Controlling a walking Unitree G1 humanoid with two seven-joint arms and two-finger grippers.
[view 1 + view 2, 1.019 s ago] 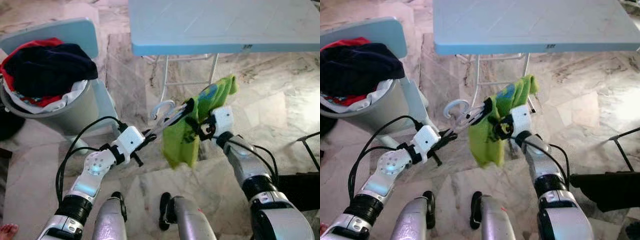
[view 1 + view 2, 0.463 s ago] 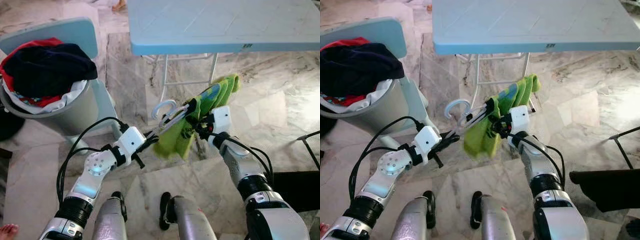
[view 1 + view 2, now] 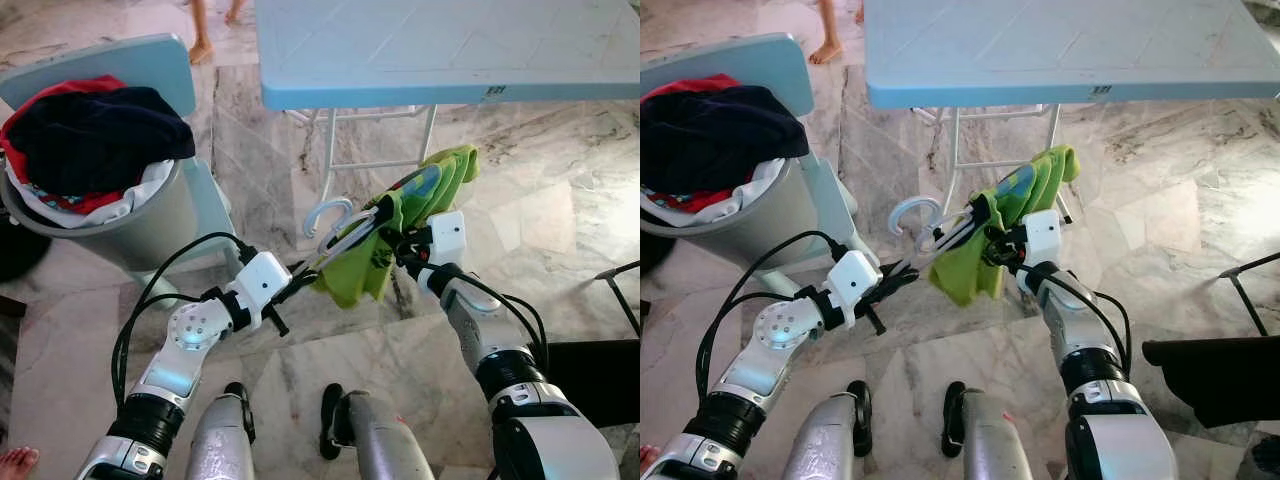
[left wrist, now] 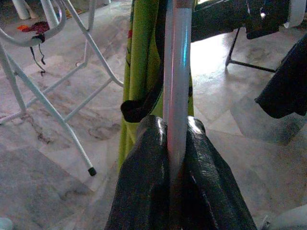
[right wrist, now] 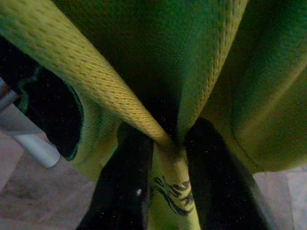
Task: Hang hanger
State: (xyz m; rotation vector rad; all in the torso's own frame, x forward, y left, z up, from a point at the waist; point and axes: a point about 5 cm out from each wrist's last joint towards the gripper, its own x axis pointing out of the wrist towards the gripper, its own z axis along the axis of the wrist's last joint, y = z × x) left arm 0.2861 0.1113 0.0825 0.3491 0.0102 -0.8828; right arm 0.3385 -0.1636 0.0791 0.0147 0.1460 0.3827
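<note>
left gripper (image 3: 296, 283) clenched on white plastic hanger (image 3: 340, 235), held level as a rail | right gripper (image 3: 397, 252) jaws pinch lime-green mesh shirt (image 3: 385, 245), working it along hanger | both mid-air before light-blue desk (image 3: 420, 95) near edge | laundry bin (image 3: 120, 225) at left

Lighting and picture quality: daylit interior, four views, uneven sharpness.

Head views bright and even; a blown-out glare patch lies on the marble floor (image 3: 590, 215) at the robot's right; soft shadow falls under the blue table (image 3: 450, 50); mild softness and colour fringing toward the edges. Left wrist view: a bright streak runs along the pale hanger bar (image 4: 176, 81), the black fingers (image 4: 144, 191) are blurred and dark. Right wrist view dim: green garment (image 5: 158, 62) in deep shade, mesh weave sharp on one fold, the rest out of focus.
</note>
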